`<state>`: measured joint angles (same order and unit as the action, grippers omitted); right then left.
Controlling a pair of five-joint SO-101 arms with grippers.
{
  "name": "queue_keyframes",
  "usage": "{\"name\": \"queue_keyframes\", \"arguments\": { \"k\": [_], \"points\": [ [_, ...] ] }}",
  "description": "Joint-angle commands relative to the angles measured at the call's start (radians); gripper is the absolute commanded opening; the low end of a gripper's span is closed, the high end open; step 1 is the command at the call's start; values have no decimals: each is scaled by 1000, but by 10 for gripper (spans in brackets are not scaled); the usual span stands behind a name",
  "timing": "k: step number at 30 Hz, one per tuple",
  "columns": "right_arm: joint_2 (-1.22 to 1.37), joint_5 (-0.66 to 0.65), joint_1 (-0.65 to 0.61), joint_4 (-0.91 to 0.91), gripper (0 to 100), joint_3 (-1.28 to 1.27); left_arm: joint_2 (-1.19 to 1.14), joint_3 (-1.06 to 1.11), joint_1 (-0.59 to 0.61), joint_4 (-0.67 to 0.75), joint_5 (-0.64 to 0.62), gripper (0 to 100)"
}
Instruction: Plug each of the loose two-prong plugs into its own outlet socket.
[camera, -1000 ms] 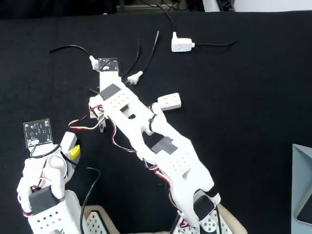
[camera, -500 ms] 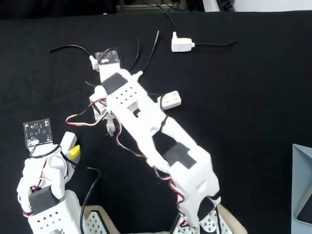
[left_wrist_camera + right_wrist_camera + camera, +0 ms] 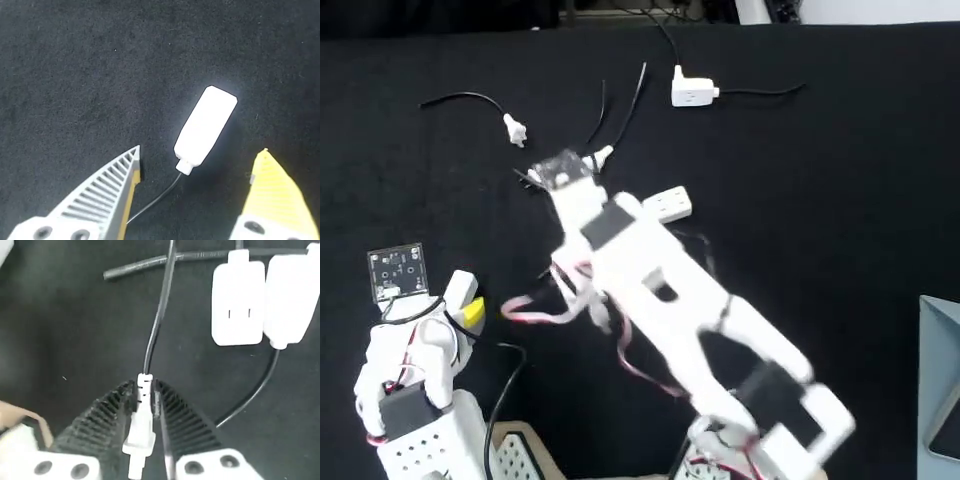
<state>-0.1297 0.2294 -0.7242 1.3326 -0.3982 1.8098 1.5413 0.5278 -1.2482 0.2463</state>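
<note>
Two arms work over a black table (image 3: 840, 250), and the step in hand looks like carrying a picked-up plug to a socket. Right arm (image 3: 660, 290) reaches from the near edge toward the middle. Left arm (image 3: 415, 370) sits folded at the near left.

Near socket (image 3: 667, 205) lies just right of the right arm's wrist, its two slots visible in the right wrist view. Far socket (image 3: 692, 92) rests well apart at the far side.

Right gripper (image 3: 143, 390) pinches narrow on a white plug (image 3: 140, 427), cord trailing away toward the far side. Cannot tell how the prongs sit. Left gripper (image 3: 199, 151) hangs spread wide, holding nothing, above a white block on a cord (image 3: 205, 127).

Second plug (image 3: 600, 155) lies just far-right of the right wrist. Third plug (image 3: 513, 128) lies further left, apart.

Next move, as a judgement: swing the held plug right to the near socket, square prongs to slots, then press straight in without letting the socket slide.
</note>
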Motion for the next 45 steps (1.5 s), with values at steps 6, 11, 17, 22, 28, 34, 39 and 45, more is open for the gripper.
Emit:
{"name": "queue_keyframes", "arguments": {
  "k": [6,11,17,22,28,34,39,45],
  "points": [
    [-225,-199,94,-468,15,-499,9,-2,1,-5,-2,346],
    [-84,-192,92,-474,114,-450,9,-2,1,-5,-2,346],
    [50,-192,104,-446,133,-360,9,-2,1,-5,-2,346],
    [54,-192,101,-304,135,-271,9,-1,1,-5,-2,346],
    [54,-192,104,-204,135,-259,9,-1,1,-5,0,346],
    [62,-192,104,-183,132,-260,9,-1,1,-5,0,346],
    [130,-192,104,-176,131,-257,9,5,1,-5,0,346],
    [179,-192,104,-178,81,-239,9,5,1,-3,0,346]
  ]
}}
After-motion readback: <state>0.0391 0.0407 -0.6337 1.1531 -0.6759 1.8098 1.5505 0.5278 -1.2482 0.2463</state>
